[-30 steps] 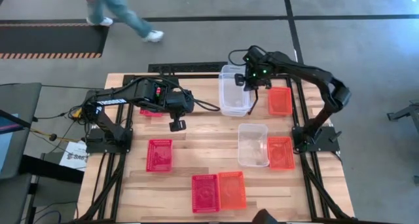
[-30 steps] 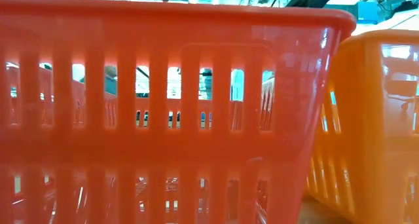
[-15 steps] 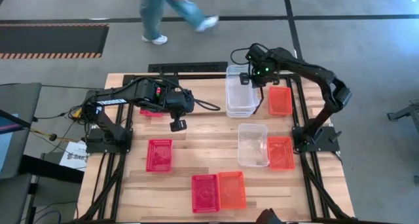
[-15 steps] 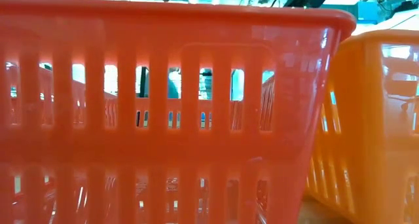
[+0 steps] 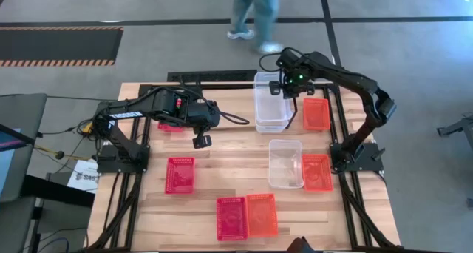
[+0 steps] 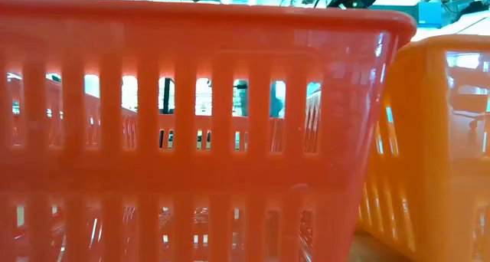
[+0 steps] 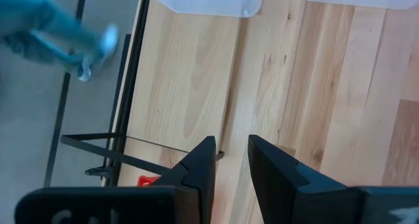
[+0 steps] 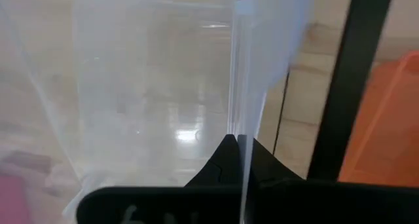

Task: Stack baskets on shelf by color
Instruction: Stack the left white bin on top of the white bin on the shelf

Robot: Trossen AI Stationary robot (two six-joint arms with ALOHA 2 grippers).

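Note:
In the high view my right gripper (image 5: 284,91) is shut on a clear basket (image 5: 269,101) at the table's far edge, just right of the thin black shelf (image 5: 211,76). My left gripper (image 5: 200,140) hovers over bare wood left of the middle. It is open by a narrow gap and holds nothing (image 7: 230,164). A second clear basket (image 5: 285,163) sits on its bottom at centre right. Red baskets (image 5: 179,174) (image 5: 231,217) and orange baskets (image 5: 261,214) (image 5: 316,171) (image 5: 316,113) lie flat on the table. Another red one (image 5: 168,126) is mostly hidden under my left arm. My right gripper pinches the clear basket's right-hand long wall (image 8: 238,116) near its far end, one finger inside the basket and one outside. The fingers come from the table's right, slanting down. The basket sits level; whether its bottom touches the table I cannot tell.
The black arm frame's bar (image 8: 340,86) runs close beside the held basket. In the low view a red basket (image 6: 199,124) and an orange one (image 6: 436,139) fill the picture. A person (image 5: 255,12) walks on the floor beyond the far edge. Bare wood lies around my left gripper.
My right gripper has shifted slightly toward the table's right with the clear basket. The basket has turned from skewed to square with the table edge. The person beyond the far edge has walked from left to right.

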